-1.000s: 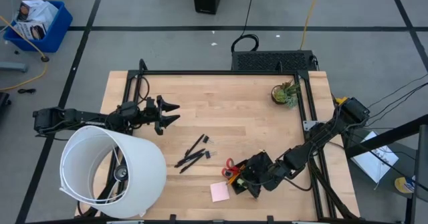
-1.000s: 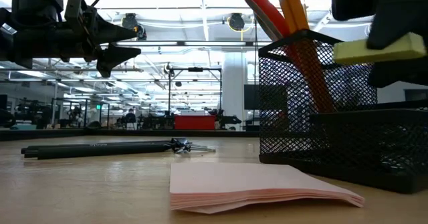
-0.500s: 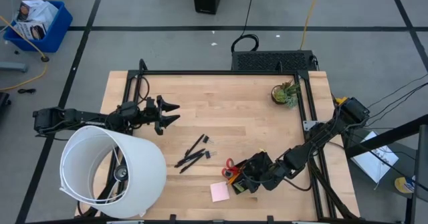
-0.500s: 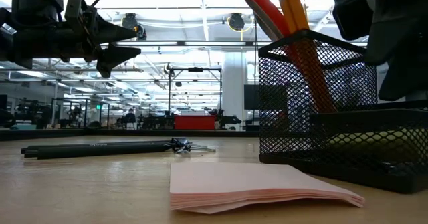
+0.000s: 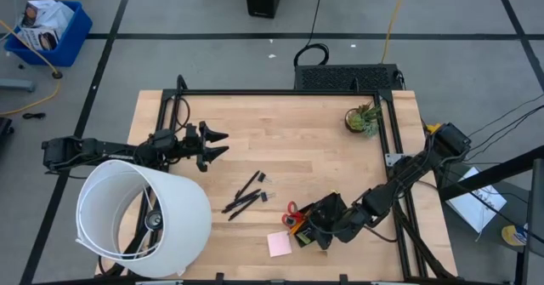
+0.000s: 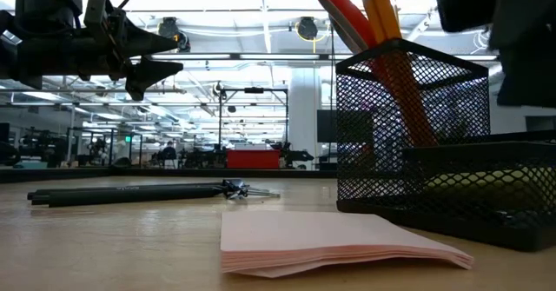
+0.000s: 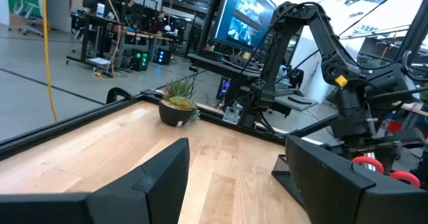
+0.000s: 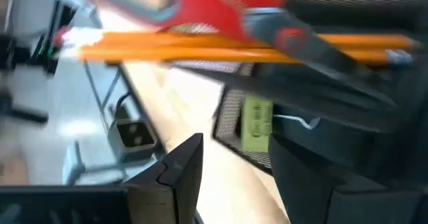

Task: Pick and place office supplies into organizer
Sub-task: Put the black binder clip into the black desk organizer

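The right gripper [image 5: 325, 234] hovers over the organizer [image 5: 308, 226]. The scissors [image 5: 291, 209] stand inside it. The pad [image 5: 279, 244] lies just beside, the pens [image 5: 245, 196] farther off.

Lampshade [image 5: 144, 217] crowding table's [image 5: 314, 162] left

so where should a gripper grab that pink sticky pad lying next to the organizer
Probably from straight above, pinching two opposite side edges. The pink sticky pad lies flat on the table, so only its thin edges offer a hold. The organizer stands close on one side, so the fingers likely fit better across the free pair of edges.
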Action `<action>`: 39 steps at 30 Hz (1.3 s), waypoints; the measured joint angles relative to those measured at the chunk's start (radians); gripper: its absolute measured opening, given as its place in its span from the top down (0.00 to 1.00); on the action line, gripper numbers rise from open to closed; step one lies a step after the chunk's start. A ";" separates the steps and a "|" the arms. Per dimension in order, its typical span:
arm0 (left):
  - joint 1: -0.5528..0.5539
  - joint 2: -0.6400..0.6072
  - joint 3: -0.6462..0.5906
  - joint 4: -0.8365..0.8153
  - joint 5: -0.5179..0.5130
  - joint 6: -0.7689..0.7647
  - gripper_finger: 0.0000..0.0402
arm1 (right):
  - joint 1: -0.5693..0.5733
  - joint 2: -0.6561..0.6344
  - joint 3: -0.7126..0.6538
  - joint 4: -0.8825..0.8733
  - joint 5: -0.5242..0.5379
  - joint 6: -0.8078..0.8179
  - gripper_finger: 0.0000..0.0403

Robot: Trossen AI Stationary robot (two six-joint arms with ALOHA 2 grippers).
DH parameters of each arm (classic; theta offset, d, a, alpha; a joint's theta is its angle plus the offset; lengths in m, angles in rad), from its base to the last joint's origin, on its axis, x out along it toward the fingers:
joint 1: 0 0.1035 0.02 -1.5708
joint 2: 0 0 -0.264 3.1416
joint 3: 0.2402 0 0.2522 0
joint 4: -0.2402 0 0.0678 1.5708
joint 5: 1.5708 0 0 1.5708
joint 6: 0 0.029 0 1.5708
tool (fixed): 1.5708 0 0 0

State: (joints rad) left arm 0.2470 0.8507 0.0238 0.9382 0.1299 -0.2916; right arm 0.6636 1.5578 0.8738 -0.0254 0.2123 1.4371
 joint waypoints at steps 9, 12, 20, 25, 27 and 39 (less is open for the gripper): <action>0.000 0.000 0.000 0.000 0.000 0.000 0.37 | 0.010 -0.089 0.000 0.131 0.145 -0.224 0.59; 0.000 0.000 0.000 0.000 0.000 0.000 0.37 | 0.018 -0.132 0.000 0.134 0.208 -0.323 0.59; 0.000 0.000 0.000 0.000 0.000 0.000 0.37 | -0.090 -0.225 0.000 0.137 0.209 -0.523 0.59; 0.000 0.000 0.000 0.000 0.000 0.000 0.37 | -0.219 -0.225 -0.001 0.133 0.207 -0.535 0.59; 0.000 0.000 0.000 0.000 0.000 0.000 0.37 | -0.255 -0.225 -0.001 0.134 0.207 -0.542 0.59; 0.000 0.000 0.000 0.000 0.000 0.000 0.37 | -0.415 -0.198 0.000 0.390 0.254 -0.980 0.59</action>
State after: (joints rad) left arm 0.2470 0.8505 0.0238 0.9379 0.1299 -0.2916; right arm 0.2486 1.3601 0.8742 0.3649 0.4663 0.4573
